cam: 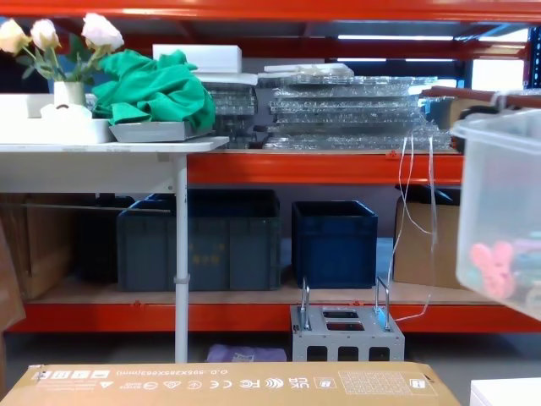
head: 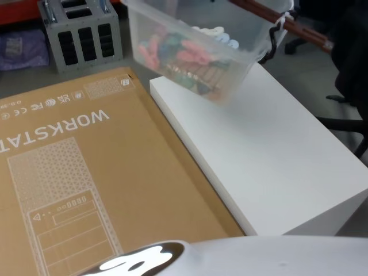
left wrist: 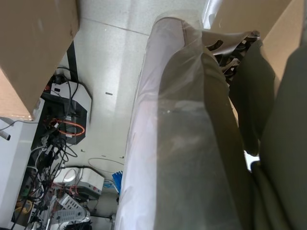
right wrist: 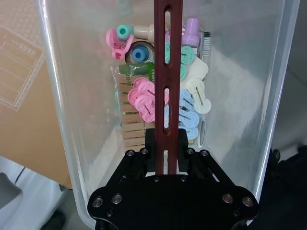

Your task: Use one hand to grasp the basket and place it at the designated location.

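The right claw (right wrist: 167,149) was found clenched on the handle (right wrist: 167,72) of the basket (right wrist: 72,120), one black finger on each side of the thin reddish-brown slotted bar, which passed straight between them. In the head view the basket (head: 195,40) hung tilted above the far end of the white table (head: 276,167), its handle (head: 305,31) slanting down toward the right. In the chest view the basket (cam: 503,211) stood at the right edge, with open air between its underside and the corner of the white table (cam: 507,393) below it; it was therefore carried clear of the table. Through its translucent whitish wall, small items (right wrist: 144,100) in pink, teal, blue and white were noted, gathered at the lower end of the tub together with a row of wooden pegs (right wrist: 132,127). A large brown cardboard box (head: 86,172) lay just beside the table on the robot's left, their long edges side by side. A grey metal rack (head: 83,34) stood on the floor beyond the box. Dark blue crates (cam: 334,241) sat on the lower shelf of the orange racking behind, well apart from the basket.
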`<action>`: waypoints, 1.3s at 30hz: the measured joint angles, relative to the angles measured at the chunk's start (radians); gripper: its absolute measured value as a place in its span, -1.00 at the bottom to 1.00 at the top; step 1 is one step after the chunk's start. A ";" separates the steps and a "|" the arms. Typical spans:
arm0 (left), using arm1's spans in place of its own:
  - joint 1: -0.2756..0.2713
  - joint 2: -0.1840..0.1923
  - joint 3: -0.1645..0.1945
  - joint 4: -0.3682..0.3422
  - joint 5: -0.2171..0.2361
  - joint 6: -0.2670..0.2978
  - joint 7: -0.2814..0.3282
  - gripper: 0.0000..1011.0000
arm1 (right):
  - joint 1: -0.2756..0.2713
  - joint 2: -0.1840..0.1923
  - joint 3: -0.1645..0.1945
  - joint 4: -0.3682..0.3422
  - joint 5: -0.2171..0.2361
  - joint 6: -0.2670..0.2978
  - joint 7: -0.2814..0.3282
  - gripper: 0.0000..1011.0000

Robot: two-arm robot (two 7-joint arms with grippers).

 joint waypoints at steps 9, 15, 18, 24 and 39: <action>0.000 0.000 0.000 0.000 0.000 0.000 0.000 -1.00 | -0.005 0.007 -0.025 -0.120 0.006 -0.029 -0.014 -0.53; 0.000 0.000 0.000 0.000 0.000 0.000 0.000 -1.00 | -0.006 0.004 -0.046 -0.185 0.005 -0.061 -0.026 -0.53; 0.000 0.000 0.000 0.000 0.000 0.000 0.000 -1.00 | -0.008 0.002 -0.056 -0.219 0.006 -0.082 -0.033 -0.53; 0.000 0.000 0.000 0.000 0.000 0.000 0.000 -1.00 | -0.011 0.003 -0.074 -0.288 0.009 -0.115 -0.048 -0.53; 0.000 0.000 0.000 0.000 0.000 0.000 0.000 -1.00 | -0.014 -0.016 -0.104 -0.410 0.055 -0.227 -0.095 -0.53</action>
